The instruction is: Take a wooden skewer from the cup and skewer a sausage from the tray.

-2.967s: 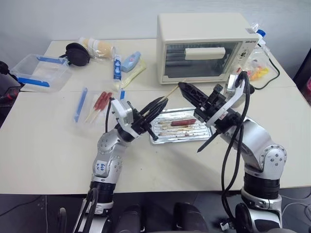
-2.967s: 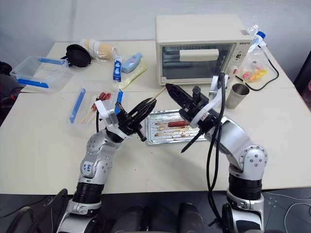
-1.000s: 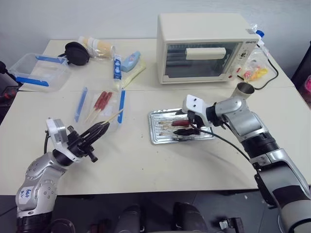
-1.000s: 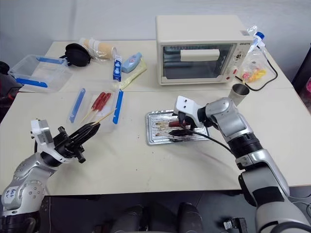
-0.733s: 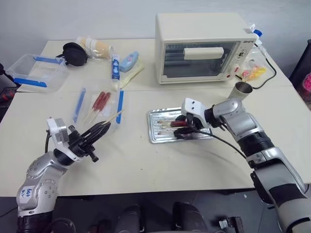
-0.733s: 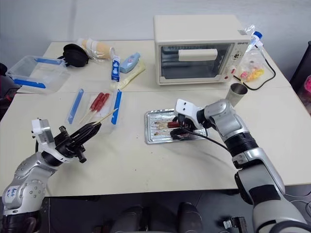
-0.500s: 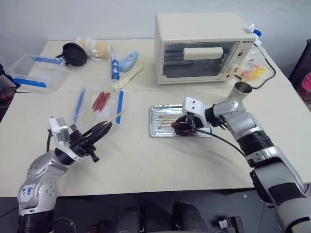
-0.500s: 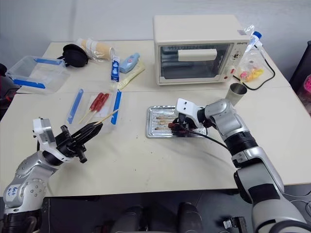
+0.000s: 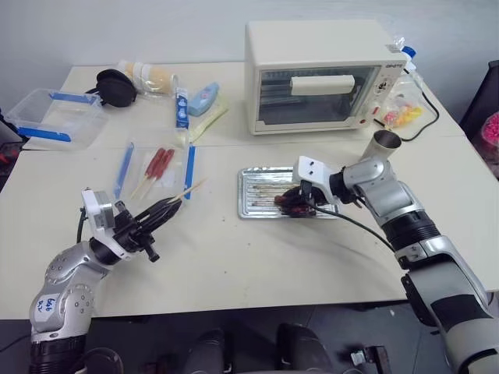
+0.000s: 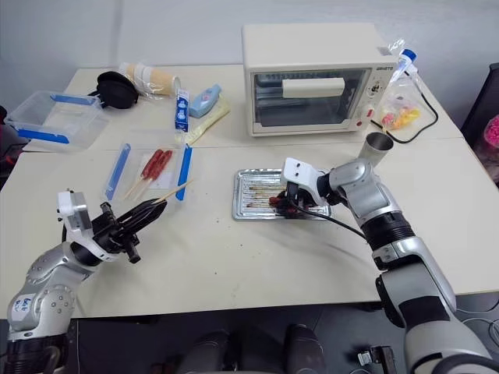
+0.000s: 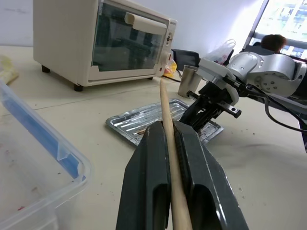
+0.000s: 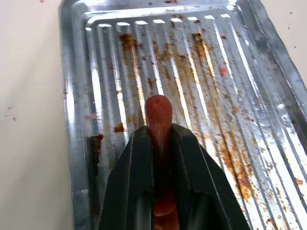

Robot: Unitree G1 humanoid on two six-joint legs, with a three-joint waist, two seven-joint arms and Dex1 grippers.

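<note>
Moved: right gripper (image 12: 160,143) has clamped the sausage (image 12: 159,115) over the tray (image 9: 253,204).
Done: left gripper (image 11: 169,139) pinches skewer (image 11: 166,110) (cup (image 9: 383,145) left behind).
Left: spearing.

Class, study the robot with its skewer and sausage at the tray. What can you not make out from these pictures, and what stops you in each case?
- Sausage: its rear end is hidden between the right gripper fingers, right wrist view.
- Whether the sausage is lifted off the tray: the gripper covers the contact.
- Wooden skewer: its lower end runs off the picture edge, left wrist view, clamped by the left gripper.
- Cup: its inside is too small to see, head views.
</note>
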